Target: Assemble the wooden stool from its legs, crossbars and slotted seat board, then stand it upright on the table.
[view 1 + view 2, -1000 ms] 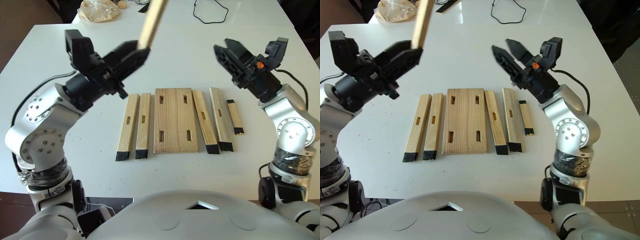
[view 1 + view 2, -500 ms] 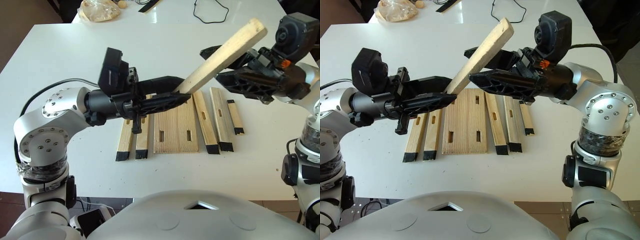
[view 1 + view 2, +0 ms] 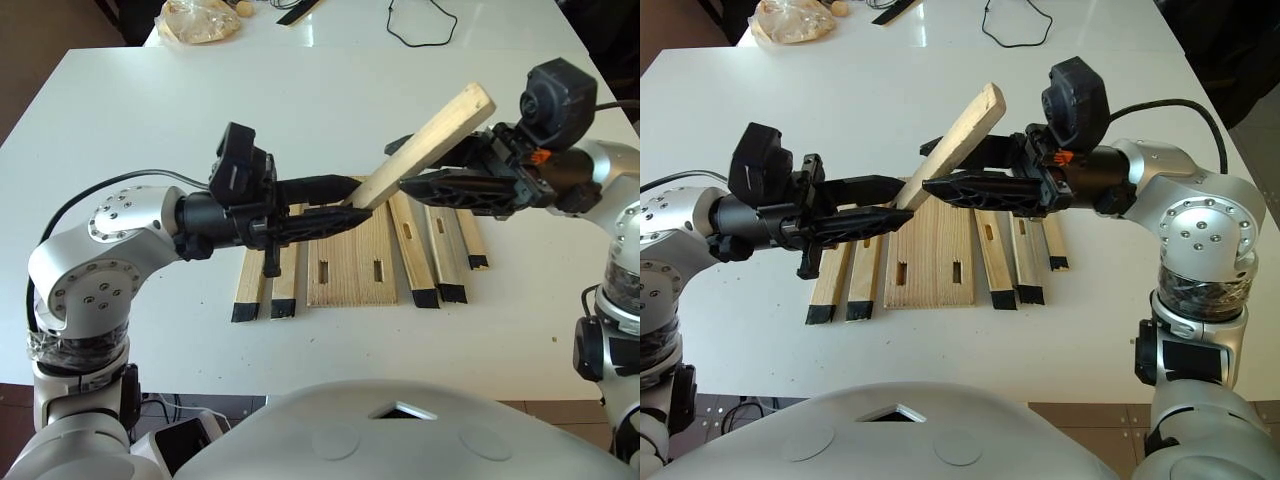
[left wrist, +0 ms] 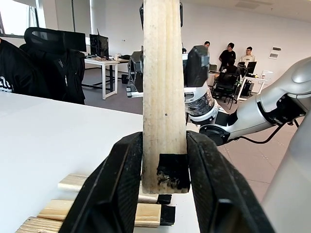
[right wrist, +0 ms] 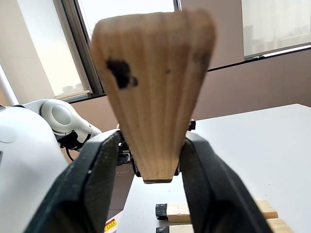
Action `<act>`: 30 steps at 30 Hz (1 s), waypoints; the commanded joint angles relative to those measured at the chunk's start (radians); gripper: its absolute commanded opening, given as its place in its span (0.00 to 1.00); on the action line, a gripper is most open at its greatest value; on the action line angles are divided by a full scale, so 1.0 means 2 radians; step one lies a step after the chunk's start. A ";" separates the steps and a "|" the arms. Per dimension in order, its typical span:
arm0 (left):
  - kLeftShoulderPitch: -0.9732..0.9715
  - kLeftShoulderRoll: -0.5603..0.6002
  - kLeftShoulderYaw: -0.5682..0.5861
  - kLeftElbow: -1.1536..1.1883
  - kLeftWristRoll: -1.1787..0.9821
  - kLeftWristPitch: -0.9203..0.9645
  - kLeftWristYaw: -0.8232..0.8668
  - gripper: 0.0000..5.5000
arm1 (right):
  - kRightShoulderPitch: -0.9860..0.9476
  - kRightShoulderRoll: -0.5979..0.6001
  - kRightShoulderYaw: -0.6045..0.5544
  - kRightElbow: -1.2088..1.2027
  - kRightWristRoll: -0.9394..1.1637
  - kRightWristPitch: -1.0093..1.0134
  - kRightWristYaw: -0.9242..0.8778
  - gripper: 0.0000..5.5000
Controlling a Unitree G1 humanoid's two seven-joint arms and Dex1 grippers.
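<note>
seat board (image 3: 347, 262): flat on the white desk (image 3: 130, 110), four slots up, middle of the row of parts.
legs left of the seat board: two slotted legs (image 3: 254, 268) (image 3: 286, 262) flat, side by side, black ends toward the robot.
legs right of the seat board: two more (image 3: 410, 252) (image 3: 441, 245) flat, black ends toward the robot.
crossbar (image 3: 470, 236): short piece, the last part right of the seat board.
left tool (image 3: 358, 192): over the seat board's far left part, both fingers (image 4: 121, 187) clamped on the black-capped end of the held crossbar (image 3: 432, 140).
held crossbar: in the air above the seat board, tilted, its bare end rising up and to the right.
right tool (image 3: 398, 165): above the seat board's far right corner, fingers (image 5: 99, 187) pressed on either side of the held crossbar, partway along it.
behind the seat board: a crumpled bag (image 3: 200, 20) and a black cable (image 3: 420, 28), well apart from it.
</note>
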 commanded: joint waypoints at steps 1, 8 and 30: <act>0.010 0.013 -0.003 0.004 0.013 0.000 -0.004 0.24 | 0.004 -0.013 0.002 -0.011 -0.019 -0.016 0.016 0.25; 0.012 0.016 0.007 0.011 -0.001 0.005 0.000 0.24 | 0.026 -0.048 0.028 -0.005 -0.099 -0.056 0.072 0.23; 0.096 -0.012 -0.048 0.020 0.134 -0.043 0.028 0.46 | 0.033 -0.144 0.175 0.303 -0.521 -0.448 0.207 0.23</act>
